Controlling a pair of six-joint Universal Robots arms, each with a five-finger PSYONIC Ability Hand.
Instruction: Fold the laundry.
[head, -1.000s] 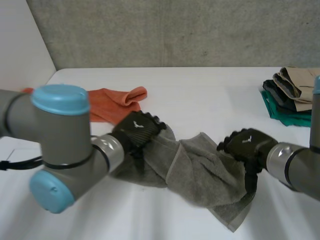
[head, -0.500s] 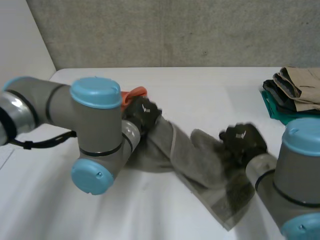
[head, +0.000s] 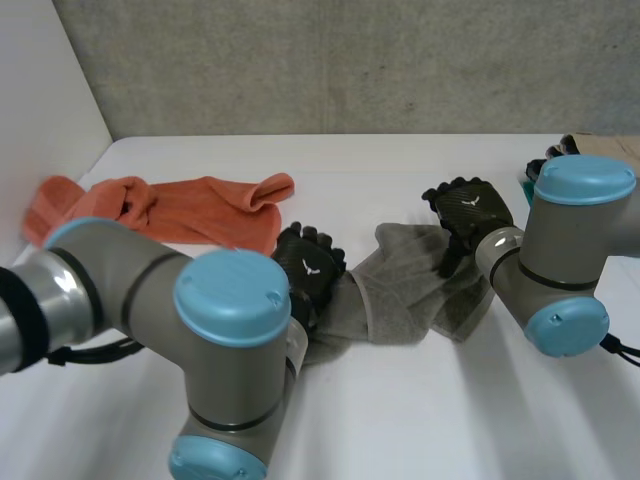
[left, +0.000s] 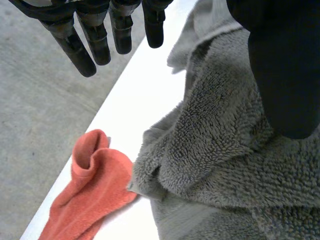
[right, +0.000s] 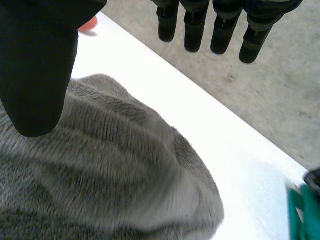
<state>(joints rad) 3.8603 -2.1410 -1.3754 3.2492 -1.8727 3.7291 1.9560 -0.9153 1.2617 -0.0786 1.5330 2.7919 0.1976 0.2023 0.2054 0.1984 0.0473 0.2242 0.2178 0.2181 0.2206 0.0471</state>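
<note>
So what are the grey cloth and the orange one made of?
The grey towel looks like thick terry, probably cotton: its looped, fuzzy pile shows close up. The orange cloth seems a finer, flatter terry or microfibre; hard to say which.

White counter (head: 400, 420): smooth, plain, takes up the near and middle of the scene and runs off both the left and right sides. Its far edge meets a grey wall (head: 350, 60) with a rough concrete look, speckled, a few small dark marks. On the left a plain white side panel (head: 40, 100) stands at the counter's far-left corner and slants toward the near left. In the wrist views the counter edge is straight with a grey speckled surface just beyond it; wall or floor, can't tell.
</note>
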